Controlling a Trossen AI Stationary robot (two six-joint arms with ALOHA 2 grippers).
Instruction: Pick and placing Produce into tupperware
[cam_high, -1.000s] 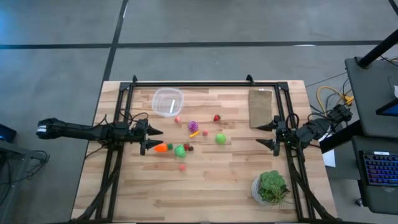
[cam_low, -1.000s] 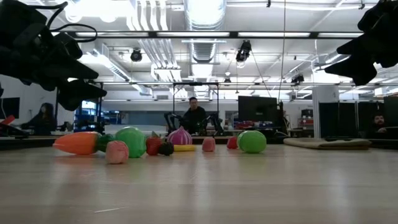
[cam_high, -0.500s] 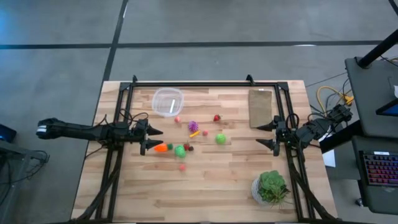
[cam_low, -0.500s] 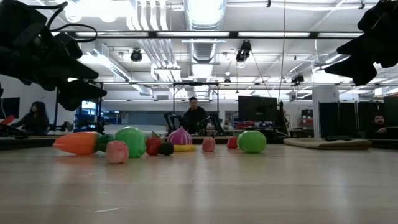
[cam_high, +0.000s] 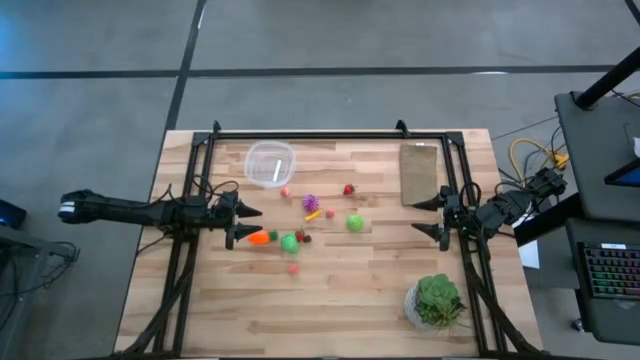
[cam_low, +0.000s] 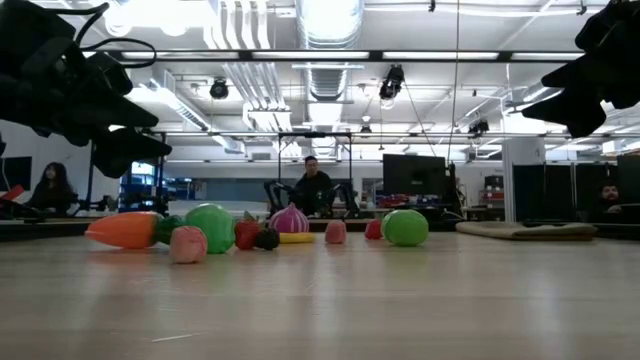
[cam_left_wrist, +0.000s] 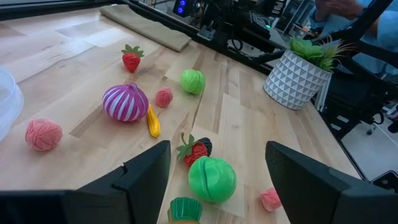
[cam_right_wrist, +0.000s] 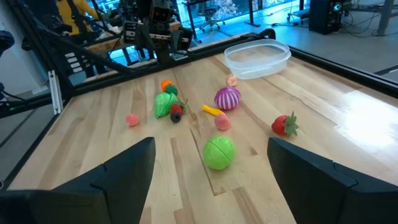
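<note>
left gripper (cam_high: 250, 225): parked at the left edge of the tabletop (cam_high: 330, 300), fingers (cam_left_wrist: 146, 171) spread with nothing between them, aimed across at the pile.

right gripper (cam_high: 428, 218): same deal on the far right edge, fingers (cam_right_wrist: 124, 168) apart and holding nothing, well away from the toys.

carrot (cam_high: 259, 238): basically right off the left fingertips, lying with its long axis pointing along the arm's reach, green stub end toward the green ball (cam_high: 290, 241). In the left wrist view only that stub peeks out low between the fingers, so I can't be sure how it sits exactly.

rest of the produce: loose scatter mid-table, namely the purple onion-looking thing (cam_high: 310, 202) with a yellow-orange bit (cam_high: 313, 214) beside it, a strawberry (cam_high: 348, 189), a second green ball (cam_high: 355, 223), and a few small pink pieces. None of it is in the container.

tupperware (cam_high: 270, 163): clear round tub, empty, toward the back and left of centre, so it's on the left arm's side.

who goes first: left arm looks the obvious pick to me, since it's nearest both the carrot and the tub. The right one only has a decent claim on the second green ball and the strawberry.
</note>
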